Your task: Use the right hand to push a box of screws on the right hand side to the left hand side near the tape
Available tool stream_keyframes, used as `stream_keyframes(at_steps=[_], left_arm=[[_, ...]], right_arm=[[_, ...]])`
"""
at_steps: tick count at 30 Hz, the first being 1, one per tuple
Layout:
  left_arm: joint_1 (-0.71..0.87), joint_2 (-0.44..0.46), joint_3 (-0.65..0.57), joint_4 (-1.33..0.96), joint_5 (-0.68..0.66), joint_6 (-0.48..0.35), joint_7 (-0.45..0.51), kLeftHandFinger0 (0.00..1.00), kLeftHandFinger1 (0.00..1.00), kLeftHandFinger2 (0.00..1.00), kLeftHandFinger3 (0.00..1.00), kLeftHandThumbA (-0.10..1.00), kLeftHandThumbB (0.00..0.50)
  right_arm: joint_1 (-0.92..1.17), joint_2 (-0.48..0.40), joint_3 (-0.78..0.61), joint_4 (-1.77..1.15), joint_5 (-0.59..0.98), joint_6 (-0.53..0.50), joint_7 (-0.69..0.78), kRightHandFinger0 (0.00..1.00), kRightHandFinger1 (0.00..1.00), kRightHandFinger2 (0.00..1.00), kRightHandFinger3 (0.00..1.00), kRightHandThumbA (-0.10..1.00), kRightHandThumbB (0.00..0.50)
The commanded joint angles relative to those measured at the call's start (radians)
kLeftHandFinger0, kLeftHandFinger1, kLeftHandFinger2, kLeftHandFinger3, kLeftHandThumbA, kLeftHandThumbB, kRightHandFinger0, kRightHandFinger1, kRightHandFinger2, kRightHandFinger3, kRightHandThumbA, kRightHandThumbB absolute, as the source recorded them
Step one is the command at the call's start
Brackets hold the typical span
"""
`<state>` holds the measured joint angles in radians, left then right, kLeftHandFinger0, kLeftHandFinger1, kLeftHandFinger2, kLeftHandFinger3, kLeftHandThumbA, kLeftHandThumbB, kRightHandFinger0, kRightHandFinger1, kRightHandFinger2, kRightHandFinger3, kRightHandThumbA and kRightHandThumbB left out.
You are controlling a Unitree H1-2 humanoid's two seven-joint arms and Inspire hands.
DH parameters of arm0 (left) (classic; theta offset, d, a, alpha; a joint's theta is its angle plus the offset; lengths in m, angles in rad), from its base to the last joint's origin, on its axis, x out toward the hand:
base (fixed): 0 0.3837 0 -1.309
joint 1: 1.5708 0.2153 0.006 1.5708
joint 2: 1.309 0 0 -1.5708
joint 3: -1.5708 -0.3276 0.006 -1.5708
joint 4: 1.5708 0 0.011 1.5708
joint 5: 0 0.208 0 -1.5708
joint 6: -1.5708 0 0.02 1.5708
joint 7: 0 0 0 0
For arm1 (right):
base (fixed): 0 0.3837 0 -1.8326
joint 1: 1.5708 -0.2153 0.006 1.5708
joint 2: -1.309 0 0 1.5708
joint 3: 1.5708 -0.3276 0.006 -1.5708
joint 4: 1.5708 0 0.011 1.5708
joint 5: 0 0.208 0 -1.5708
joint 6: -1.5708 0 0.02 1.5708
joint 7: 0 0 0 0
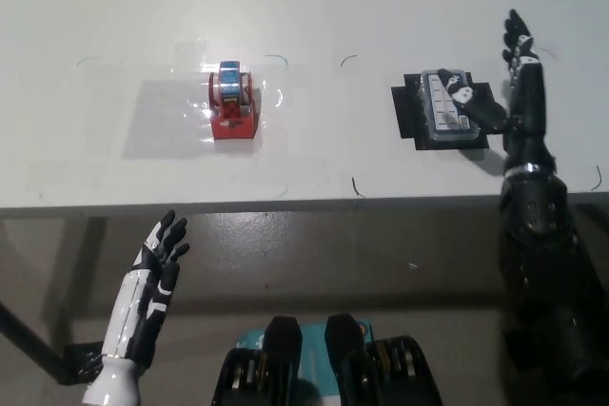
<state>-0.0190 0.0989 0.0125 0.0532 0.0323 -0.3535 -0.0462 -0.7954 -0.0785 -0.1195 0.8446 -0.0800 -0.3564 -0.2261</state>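
Observation:
A clear box of screws [442, 106] with a blue label lies on a black mat [409, 111] at the right of the white table. My black right hand [509, 92] stands open over the box's right side, one finger reaching across the lid; I cannot tell whether it touches. A red tape dispenser [233, 102] with a blue roll sits on the left half of the table, on a shiny plastic sheet. My white left hand [157, 268] rests open below the table's front edge at lower left.
The table's front edge [304, 202] runs across the middle of the picture, with dark floor below it. White tabletop [333, 111] lies between the dispenser and the box. Small pen marks dot the surface.

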Motion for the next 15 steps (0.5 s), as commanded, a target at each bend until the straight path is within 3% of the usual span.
stream_keyframes(at_steps=[1, 7, 15], left_arm=[[-0.004, 0.003, 0.004, -0.031, -0.007, -0.047, 0.003, 1.0, 1.0, 1.0, 1.0, 0.9, 0.132], [-0.008, 0.005, 0.004, -0.023, -0.017, -0.056, -0.002, 1.0, 1.0, 1.0, 1.0, 0.89, 0.139], [-0.003, 0.006, 0.003, -0.031, -0.017, -0.059, -0.003, 1.0, 1.0, 1.0, 1.0, 0.89, 0.145]], right_arm=[[-0.111, 0.001, -0.014, 0.094, 0.032, -0.029, -0.027, 1.0, 1.0, 1.0, 1.0, 0.87, 0.009], [-0.197, -0.018, -0.006, 0.323, 0.025, -0.072, -0.054, 1.0, 1.0, 1.0, 1.0, 1.0, 0.048], [-0.243, -0.019, 0.001, 0.465, 0.02, -0.081, -0.118, 1.0, 1.0, 1.0, 1.0, 1.0, 0.111]])
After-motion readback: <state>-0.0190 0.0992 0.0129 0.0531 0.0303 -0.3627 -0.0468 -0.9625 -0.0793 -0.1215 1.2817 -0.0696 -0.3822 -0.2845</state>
